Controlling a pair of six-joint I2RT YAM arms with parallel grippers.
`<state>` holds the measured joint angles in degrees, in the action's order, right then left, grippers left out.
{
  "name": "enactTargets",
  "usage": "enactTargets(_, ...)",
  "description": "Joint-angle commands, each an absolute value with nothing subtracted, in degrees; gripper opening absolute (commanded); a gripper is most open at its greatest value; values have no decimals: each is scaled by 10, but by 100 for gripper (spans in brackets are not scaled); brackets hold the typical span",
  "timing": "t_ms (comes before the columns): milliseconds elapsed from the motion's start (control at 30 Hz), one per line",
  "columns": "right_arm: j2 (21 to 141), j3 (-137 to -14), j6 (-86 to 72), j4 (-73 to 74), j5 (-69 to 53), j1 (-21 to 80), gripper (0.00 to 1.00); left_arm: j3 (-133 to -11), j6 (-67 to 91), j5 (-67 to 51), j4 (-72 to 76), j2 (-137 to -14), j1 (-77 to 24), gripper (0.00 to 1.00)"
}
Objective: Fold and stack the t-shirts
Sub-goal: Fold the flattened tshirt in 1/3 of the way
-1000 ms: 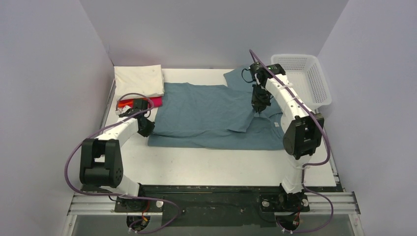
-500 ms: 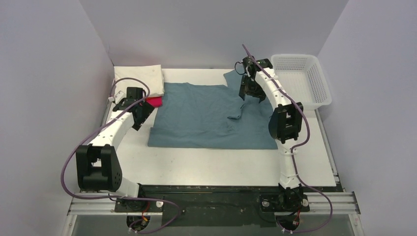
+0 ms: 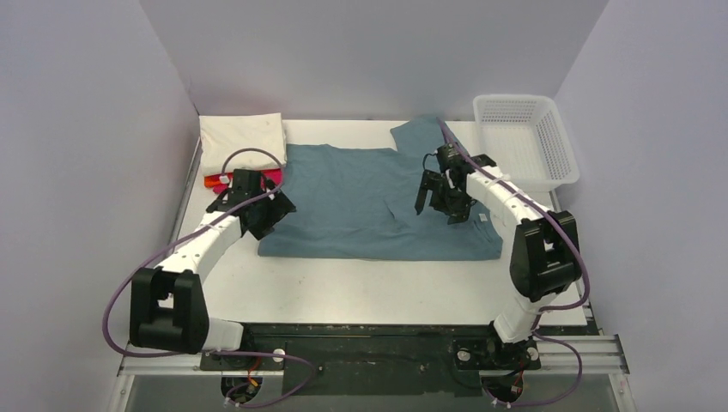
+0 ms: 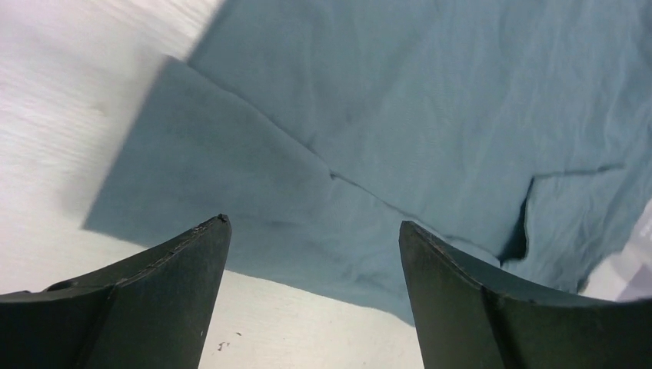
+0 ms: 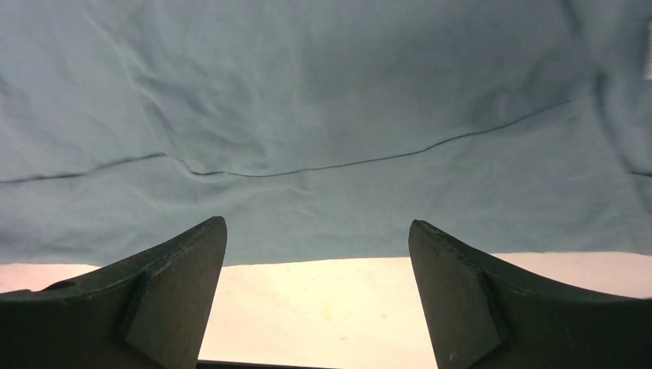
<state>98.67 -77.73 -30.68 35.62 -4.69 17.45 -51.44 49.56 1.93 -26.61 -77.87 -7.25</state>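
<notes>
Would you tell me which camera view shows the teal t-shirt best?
The top external view shows nearly the whole teal t-shirt. The left wrist view catches only one folded corner, the right wrist view only a stretch along one edge.

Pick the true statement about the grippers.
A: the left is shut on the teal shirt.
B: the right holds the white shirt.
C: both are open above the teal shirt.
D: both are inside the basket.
C: the wrist views show the left gripper and right gripper spread wide, nothing between them, the teal shirt lying below.
</notes>
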Motion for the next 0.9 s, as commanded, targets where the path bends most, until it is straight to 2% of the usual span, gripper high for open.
enactTargets(0,982,-704,-341,280,-67,184,84,-513,449,-68,-180,-821,-95,91)
enactTargets(267,964,-602,-356,255,-7,149,84,-460,443,-62,-167,-886,-97,92)
enactTargets(500,944,-504,-366,224,-42,83,82,-444,435,12,-217,-894,-94,92)
enactTargets(867,799,-338,-367,297,-80,65,82,-352,514,53,-342,-768,-108,92)
